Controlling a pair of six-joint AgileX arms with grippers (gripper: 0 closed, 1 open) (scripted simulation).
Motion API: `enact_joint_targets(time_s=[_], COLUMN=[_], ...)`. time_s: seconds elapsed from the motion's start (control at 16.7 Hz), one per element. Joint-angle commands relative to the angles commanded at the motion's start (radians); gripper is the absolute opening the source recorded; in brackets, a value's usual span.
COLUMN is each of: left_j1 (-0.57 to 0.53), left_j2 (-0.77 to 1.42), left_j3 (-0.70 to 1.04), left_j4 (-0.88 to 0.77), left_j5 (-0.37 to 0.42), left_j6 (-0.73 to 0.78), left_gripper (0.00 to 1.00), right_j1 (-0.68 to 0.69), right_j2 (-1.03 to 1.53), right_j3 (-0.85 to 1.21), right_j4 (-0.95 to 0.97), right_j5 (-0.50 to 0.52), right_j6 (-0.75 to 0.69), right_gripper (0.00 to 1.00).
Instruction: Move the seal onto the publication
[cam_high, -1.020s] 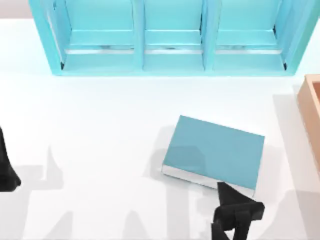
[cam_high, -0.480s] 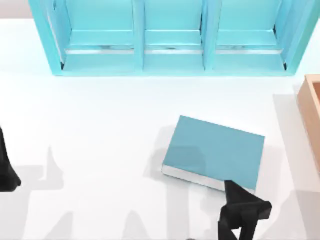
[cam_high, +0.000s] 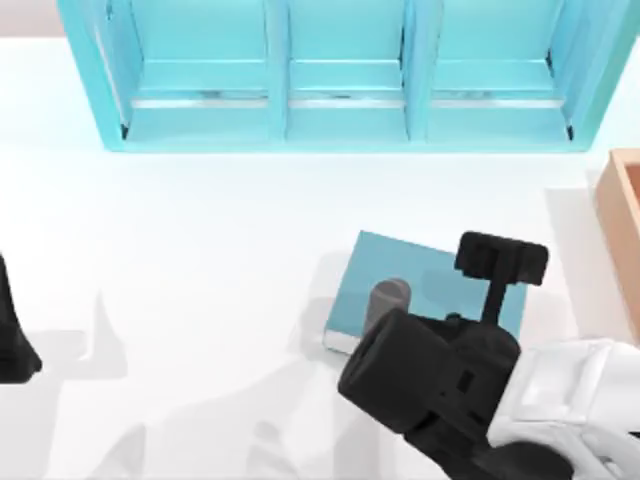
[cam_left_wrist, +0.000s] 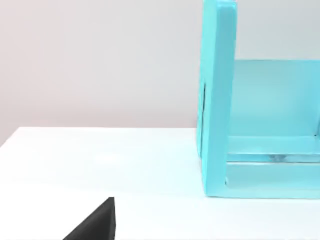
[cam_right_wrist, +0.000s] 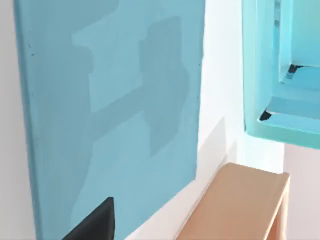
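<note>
From above, my right arm (cam_high: 500, 390) reaches in from the table's right side and hangs over the publication (cam_high: 400, 275), covering most of its teal cover; the book's left part, much of its far part, a strip at its right and a bit of its white page edge lie bare beside my wrist. My right gripper (cam_high: 500, 262) sits above the far right part of the book, and I cannot tell from here whether its fingers are apart, together or holding anything. The light-blue shelf unit (cam_high: 340, 75) stands well beyond my gripper along the far edge, and a tan box (cam_high: 622, 215) lies off to its right. My left gripper (cam_high: 12, 340) is parked at the table's left edge, well apart from the book, its fingers too hidden to judge.

In my left wrist view, the shelf unit's end wall (cam_left_wrist: 217, 100) stands upright on the white table (cam_left_wrist: 100, 165).

In my right wrist view, the teal cover (cam_right_wrist: 115, 115) lies directly below my hand with my arm's shadow across it, the tan box (cam_right_wrist: 240, 205) just beside it. The seal is hidden from me.
</note>
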Motion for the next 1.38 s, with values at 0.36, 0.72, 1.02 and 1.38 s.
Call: enact_joint_targets(time_s=[0.36,0.72,1.02,1.38], left_j1=[0.000,0.000,0.000,0.000], left_j2=[0.000,0.000,0.000,0.000], left_j3=[0.000,0.000,0.000,0.000], left_j4=[0.000,0.000,0.000,0.000], left_j5=[0.000,0.000,0.000,0.000], left_j6=[0.000,0.000,0.000,0.000], left_gripper=[1.00,1.00,1.00,1.00], right_j1=[-0.575,-1.099,-1.332,-1.348], right_j2=[0.097,0.189,0.235,0.235], right_j3=[0.370,0.693,0.836,0.846], right_j4=[-0.430,-0.828,-1.014,-1.029], right_j5=[-0.386,-0.759,-0.942,-0.957], right_j6=[0.073,0.149,0.188,0.190], right_gripper=[1.00,1.00,1.00,1.00])
